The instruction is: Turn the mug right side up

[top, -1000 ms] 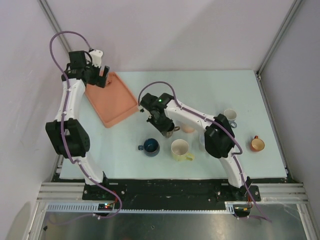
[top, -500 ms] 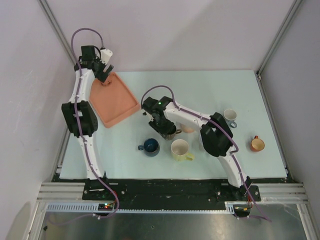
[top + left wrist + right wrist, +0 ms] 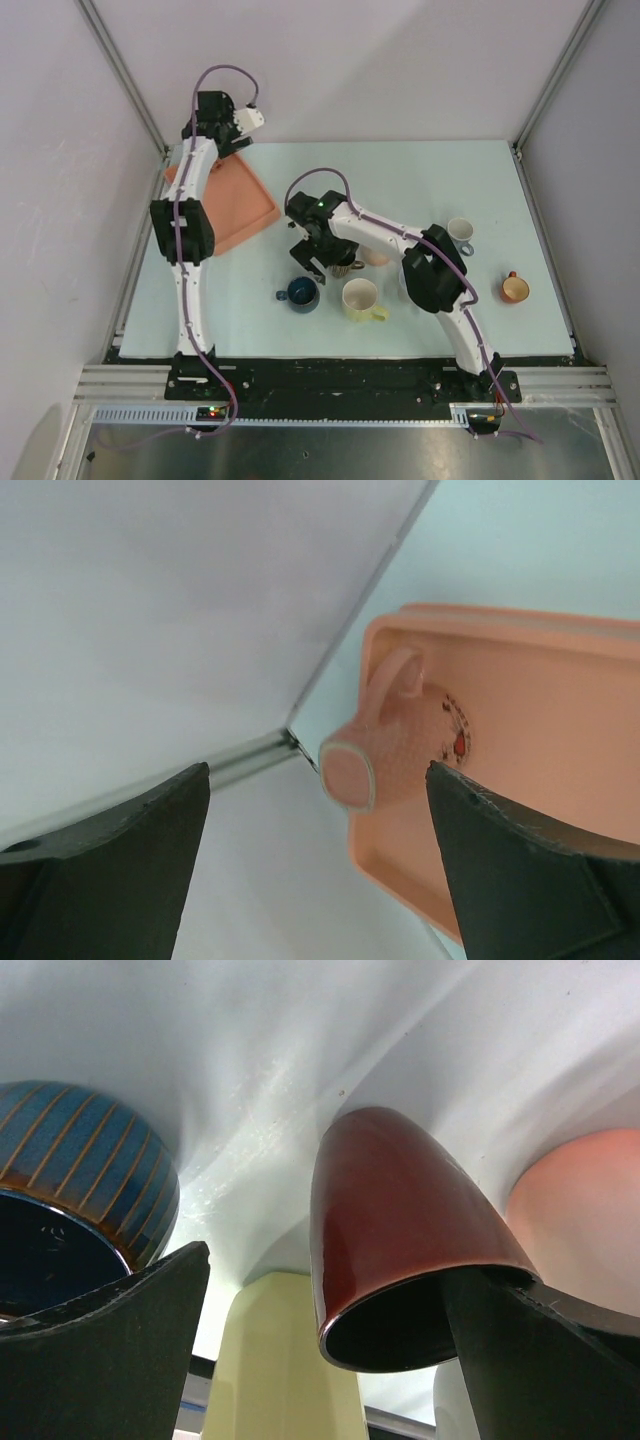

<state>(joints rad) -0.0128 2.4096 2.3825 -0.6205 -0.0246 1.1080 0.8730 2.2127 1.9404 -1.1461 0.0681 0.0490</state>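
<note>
Letting go seems the step in hand: the right hand (image 3: 320, 1270) has its fingers apart around the dark red mug (image 3: 400, 1210), apparently upright on the surface (image 3: 300, 1040). Next, lift straight clear of the rim.

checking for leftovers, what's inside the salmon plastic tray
One pink ceramic mug, base toward the left wrist camera, near the salmon plastic tray's corner. From above, the left arm covers that part.

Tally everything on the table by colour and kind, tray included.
Blue mug: 1
Yellow mug: 1
Dark red mug: 1
White mugs: 2
Orange mug: 1
Pink mugs: 2, one on the tray, one beside the dark red mug
Pink tray: 1
Total: 9
</note>
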